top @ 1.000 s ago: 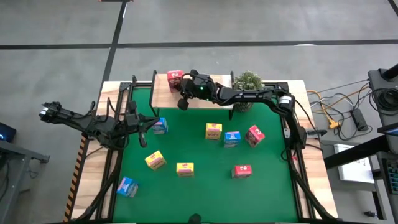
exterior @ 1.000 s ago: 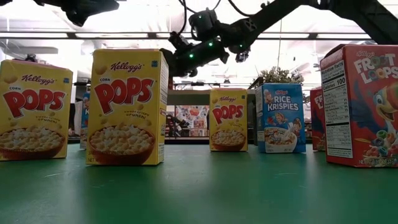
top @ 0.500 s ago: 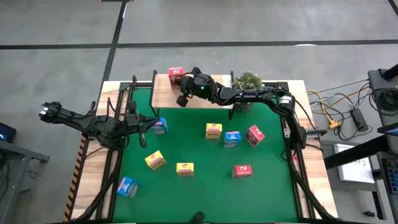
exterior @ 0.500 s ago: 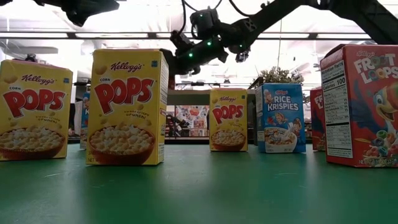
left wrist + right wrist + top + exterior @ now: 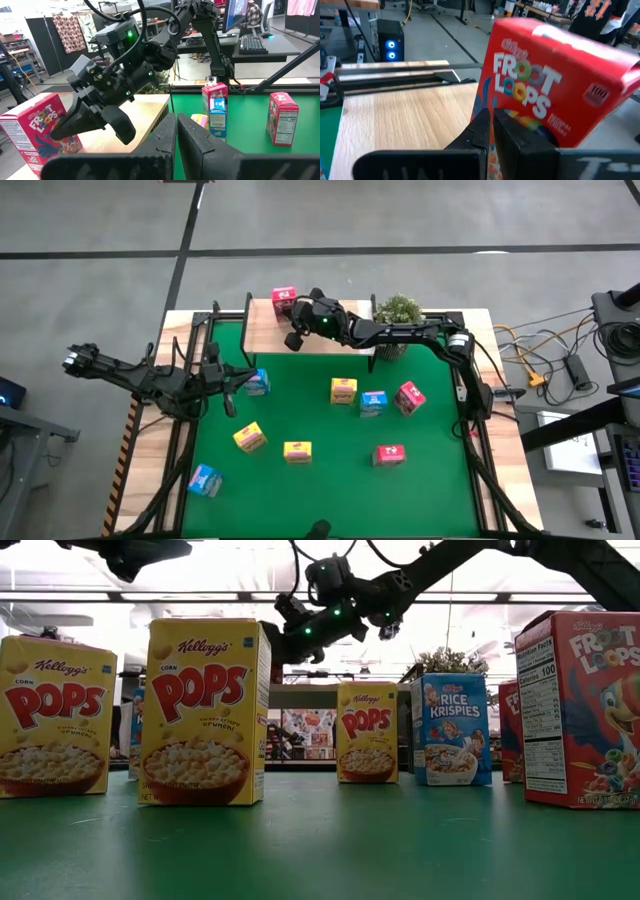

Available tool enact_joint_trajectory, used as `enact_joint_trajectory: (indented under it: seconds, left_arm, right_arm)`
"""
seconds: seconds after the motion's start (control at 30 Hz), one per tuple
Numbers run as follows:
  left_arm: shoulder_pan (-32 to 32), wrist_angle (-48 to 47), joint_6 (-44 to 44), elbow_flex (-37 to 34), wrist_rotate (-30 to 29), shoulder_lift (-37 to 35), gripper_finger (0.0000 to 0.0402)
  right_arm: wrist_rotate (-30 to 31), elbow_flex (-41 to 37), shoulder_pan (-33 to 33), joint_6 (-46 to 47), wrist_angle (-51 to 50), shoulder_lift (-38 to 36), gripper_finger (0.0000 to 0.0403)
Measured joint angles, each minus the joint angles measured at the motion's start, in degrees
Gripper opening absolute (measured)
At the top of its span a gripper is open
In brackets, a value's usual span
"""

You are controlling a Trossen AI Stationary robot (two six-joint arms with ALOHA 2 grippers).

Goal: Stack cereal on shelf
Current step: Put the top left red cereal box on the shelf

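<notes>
The left gripper (image 5: 232, 385) is waiting at the left side of the green table (image 5: 300, 490), and its fingers (image 5: 165, 135) are pressed together with nothing between them. A blue box (image 5: 258, 382) is sitting just beside it. Another blue box (image 5: 204, 480) is lying near the front left corner. Two yellow boxes (image 5: 250, 437) (image 5: 297, 451) are sitting a bit further in, near each other.

At the back, the wooden shelf (image 5: 262, 335) is standing at the table's far edge. One red Froot Loops box (image 5: 284, 301) is sitting on its left end, at the back edge. The right gripper (image 5: 297, 322) is hanging over the shelf, right next to that box. Its fingers (image 5: 482, 127) are closed together, and they are not holding anything. In the right wrist view the red box (image 5: 545, 95) is just in front of the fingertips, but I cannot tell if they are touching it.

In the middle of the table, a yellow box (image 5: 343, 391) and a blue box (image 5: 373, 403) are sitting side by side. A red box (image 5: 410, 397) is tilting a little just to their right. One more red box (image 5: 389, 454) is lying nearer the front. A small green plant (image 5: 398, 311) is sitting at the right end of the shelf.
</notes>
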Motion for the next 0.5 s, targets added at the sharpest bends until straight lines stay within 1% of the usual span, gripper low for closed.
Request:
enact_joint_trajectory:
  seconds: [0.13, 0.3, 0.4, 0.5]
  left_arm:
    - [0.00, 0.00, 0.00, 0.00, 0.01, 0.00, 0.0000]
    - [-0.01, 0.00, 0.00, 0.00, 0.00, 0.00, 0.0000]
    - [-0.01, 0.00, 0.00, 0.00, 0.00, 0.00, 0.0000]
    - [-0.02, 0.00, -0.01, 0.00, 0.00, 0.00, 0.0000]
  right_arm:
    - [1.40, 0.02, -0.43, 1.58, 1.60, 0.00, 0.0013]
    - [1.57, 0.04, -1.25, 1.80, 2.42, 0.83, 0.0013]
    - [1.37, 0.04, -1.38, 1.80, 5.09, 1.63, 0.0013]
    - [1.26, 0.04, -1.38, 2.51, 4.47, 1.84, 0.0013]
